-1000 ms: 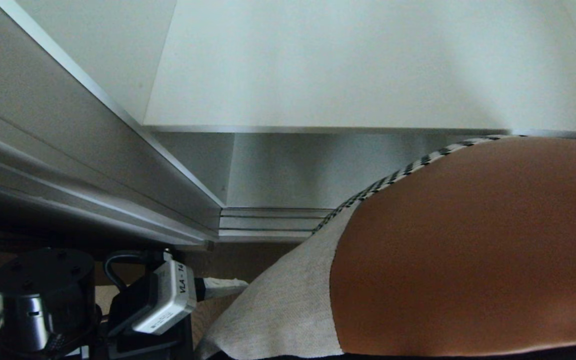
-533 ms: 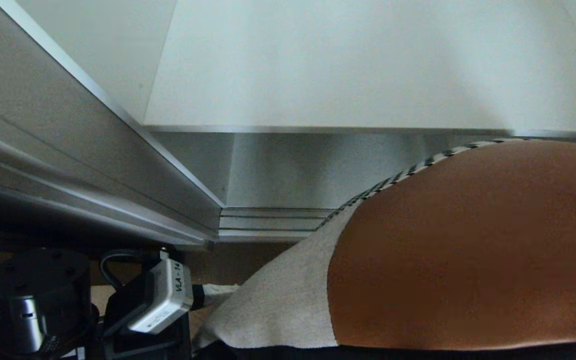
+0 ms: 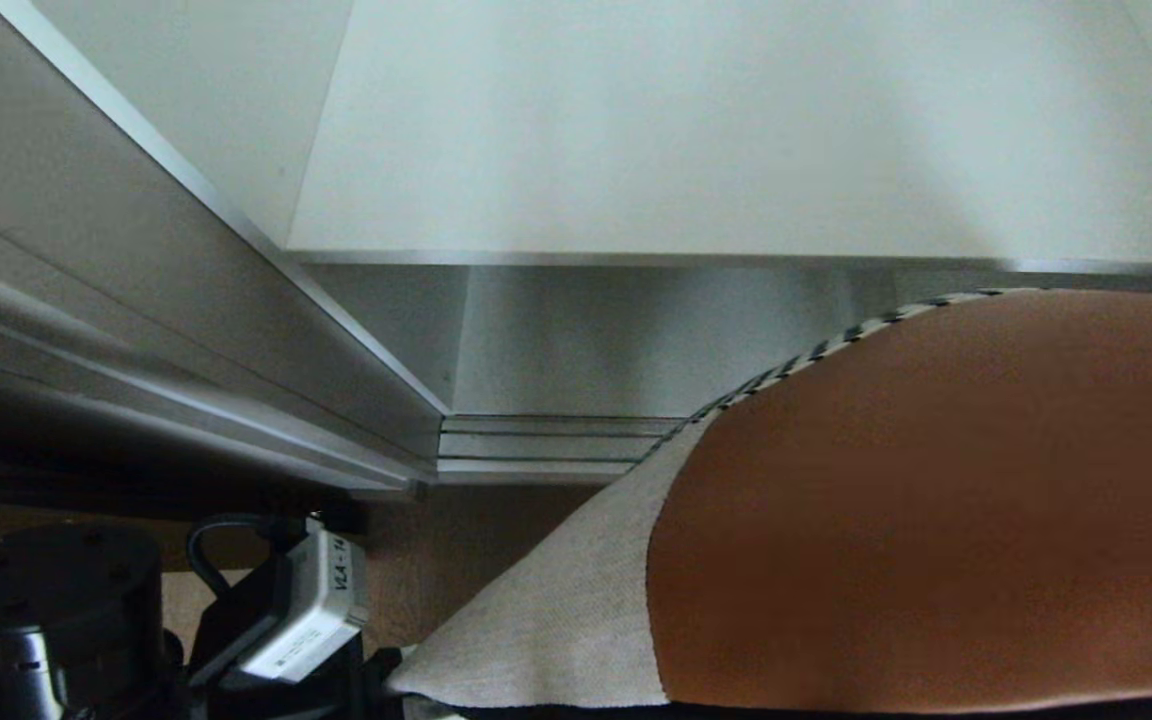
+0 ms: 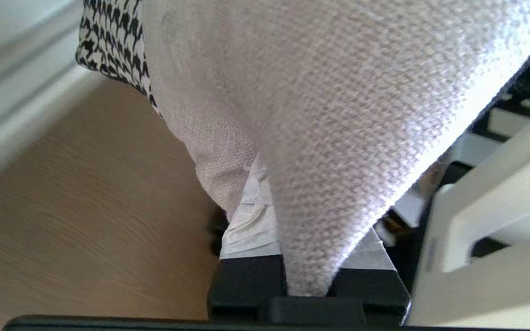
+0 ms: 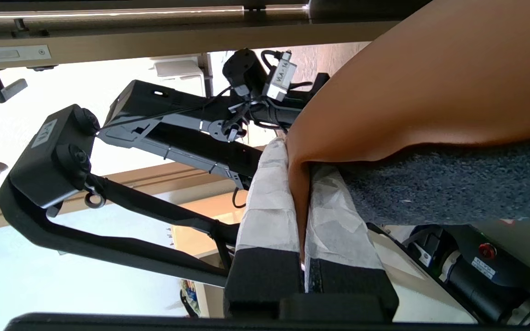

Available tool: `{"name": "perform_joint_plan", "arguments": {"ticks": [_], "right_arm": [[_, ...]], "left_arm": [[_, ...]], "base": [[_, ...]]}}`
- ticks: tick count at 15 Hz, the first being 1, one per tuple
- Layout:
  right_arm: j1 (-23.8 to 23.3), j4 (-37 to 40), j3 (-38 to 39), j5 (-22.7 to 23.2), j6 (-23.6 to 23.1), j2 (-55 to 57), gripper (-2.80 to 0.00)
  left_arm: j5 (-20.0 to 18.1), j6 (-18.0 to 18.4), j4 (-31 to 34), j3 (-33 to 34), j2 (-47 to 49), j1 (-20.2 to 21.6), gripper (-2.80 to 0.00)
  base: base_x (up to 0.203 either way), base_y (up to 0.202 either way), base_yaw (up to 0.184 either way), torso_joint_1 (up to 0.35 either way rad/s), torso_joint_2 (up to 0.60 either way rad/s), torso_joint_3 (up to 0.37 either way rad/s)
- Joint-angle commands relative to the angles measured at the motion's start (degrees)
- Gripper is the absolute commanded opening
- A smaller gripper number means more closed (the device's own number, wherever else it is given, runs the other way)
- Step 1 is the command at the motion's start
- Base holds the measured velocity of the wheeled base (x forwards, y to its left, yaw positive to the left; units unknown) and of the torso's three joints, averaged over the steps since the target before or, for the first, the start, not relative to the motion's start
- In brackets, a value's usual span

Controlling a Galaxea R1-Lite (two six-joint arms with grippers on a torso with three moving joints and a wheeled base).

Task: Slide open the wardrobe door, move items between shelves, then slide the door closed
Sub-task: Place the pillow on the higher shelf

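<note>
The patchwork cushion (image 3: pixel 916 500) fills the lower right of the head view, showing its rust-brown panel, its cream panel and a houndstooth strip along the upper edge. It hangs in front of the wardrobe, below the white shelf (image 3: pixel 696 130). My left gripper (image 4: pixel 302 207) is shut on the cushion's cream corner (image 4: pixel 320 138), with taped fingers (image 4: pixel 246 225) on either side of the fabric. My right gripper (image 5: pixel 298 161) is shut on the rust-brown edge (image 5: pixel 407 82). The silver frame of the sliding wardrobe door (image 3: pixel 136 300) slants along the left.
The silver floor track (image 3: pixel 536 445) runs under the shelf's front edge. Wood floor (image 4: pixel 85 207) lies beneath the cushion. A tan door with a black lever handle (image 5: pixel 2 87) stands behind my left arm (image 5: pixel 177 119). My base (image 5: pixel 476 266) is just under the cushion.
My left gripper has shut on the cushion's cream corner; its fingers, open beside that corner before, are now hidden under it. The left wrist and the cushion's top edge have sunk slightly.
</note>
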Motion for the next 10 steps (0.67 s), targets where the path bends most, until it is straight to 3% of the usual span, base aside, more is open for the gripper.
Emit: {"name": "perform_joint_plan", "arguments": {"ticks": [1, 3, 8, 10], "right_arm": [[0.0, 0.1, 0.6, 0.1, 0.2, -0.8, -2.80], [0.0, 0.4, 1.8, 0.1, 0.1, -1.9, -2.80], [0.0, 0.4, 4.4, -0.3, 0.0, -3.5, -2.80], [0.0, 0.4, 5.7, -0.2, -0.1, -3.8, -2.80]], "left_arm": [[-0.1, -6.3, -0.2, -1.3, -2.1, 0.0, -2.80], [0.0, -12.2, -0.1, -3.5, -3.2, -0.8, -2.80], [0.0, -18.9, 6.7, -9.3, -7.6, -1.7, -2.80], [0.0, -19.7, 6.9, -9.7, -8.6, -1.7, -2.80]], "base": [[0.000, 0.000, 0.000, 0.000, 0.00, 0.000], [0.000, 0.000, 0.000, 0.000, 0.00, 0.000], [0.000, 0.000, 0.000, 0.000, 0.00, 0.000], [0.000, 0.000, 0.000, 0.000, 0.00, 0.000]]}}
